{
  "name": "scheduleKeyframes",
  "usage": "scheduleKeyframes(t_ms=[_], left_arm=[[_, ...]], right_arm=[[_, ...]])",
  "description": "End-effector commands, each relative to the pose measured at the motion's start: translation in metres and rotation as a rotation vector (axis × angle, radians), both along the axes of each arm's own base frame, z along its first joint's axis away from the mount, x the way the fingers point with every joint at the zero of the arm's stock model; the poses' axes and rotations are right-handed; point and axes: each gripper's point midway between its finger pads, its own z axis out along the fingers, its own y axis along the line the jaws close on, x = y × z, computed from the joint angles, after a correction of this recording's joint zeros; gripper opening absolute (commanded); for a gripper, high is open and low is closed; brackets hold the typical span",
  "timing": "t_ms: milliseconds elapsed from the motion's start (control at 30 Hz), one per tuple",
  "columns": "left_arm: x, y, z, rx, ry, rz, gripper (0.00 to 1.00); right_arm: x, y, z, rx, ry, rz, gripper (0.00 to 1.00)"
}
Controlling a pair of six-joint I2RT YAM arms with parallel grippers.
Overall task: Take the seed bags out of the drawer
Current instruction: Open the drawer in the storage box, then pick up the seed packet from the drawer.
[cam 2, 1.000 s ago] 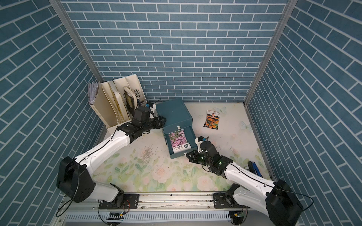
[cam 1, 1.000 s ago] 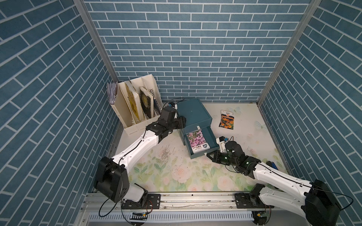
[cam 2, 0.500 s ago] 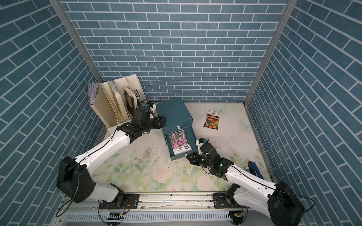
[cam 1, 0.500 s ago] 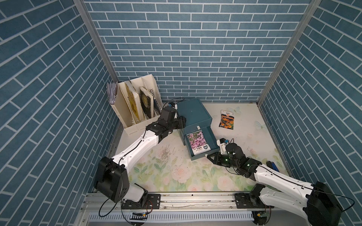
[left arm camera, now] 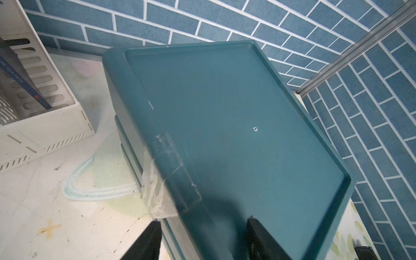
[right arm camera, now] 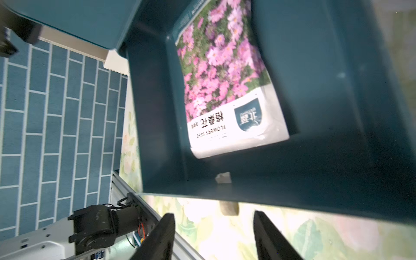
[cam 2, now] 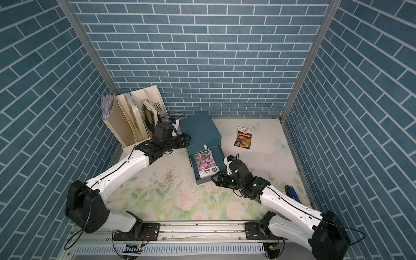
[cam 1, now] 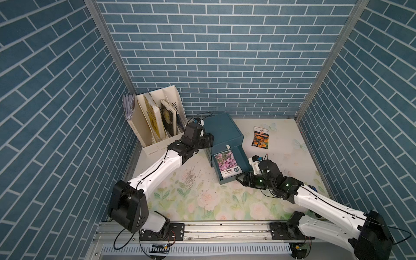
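A teal cabinet stands at the back, with its drawer pulled out toward me. In the drawer lies a white seed bag with purple blooms. A dark seed bag with orange blooms lies on the mat to the cabinet's right. My left gripper is open at the cabinet's left top edge. My right gripper is open just in front of the drawer's front wall. The small beige pull tab sits ahead of its fingers, untouched.
A cream file rack holding upright books stands at the back left, close behind my left arm. A small blue object lies by the right wall next to my right arm. Brick-patterned walls close in three sides, and a metal rail runs along the front.
My right gripper has opened and let go of the drawer's pull tab, drawing back slightly. The left arm and the cabinet have not moved.
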Motion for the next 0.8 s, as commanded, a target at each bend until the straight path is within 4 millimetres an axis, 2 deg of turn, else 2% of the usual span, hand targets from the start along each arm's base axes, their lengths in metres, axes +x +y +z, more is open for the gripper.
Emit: scheduleKeyframes(t_ms=[0,167,300,500,767], left_arm=[[-0.009,0.003,-0.023,0.059,0.083,-0.010,0.64],[-0.009,0.003,-0.023,0.058,0.085,-0.012,0.64],[-0.009,0.003,-0.022,0.055,0.084,-0.014,0.64],[-0.009,0.001,-0.022,0.052,0.089,-0.019,0.64],[-0.010,0.001,-0.023,0.052,0.094,-0.020,0.64]], right_arm=[[0.002,-0.001,0.019,-0.048,-0.059,0.043,0.68],[0.018,0.008,0.039,-0.080,-0.107,0.081,0.74],[0.040,0.011,0.046,-0.125,-0.135,0.103,0.75],[0.073,0.016,0.034,-0.234,-0.141,0.150,0.79],[0.092,0.025,0.006,-0.315,-0.119,0.192,0.82]])
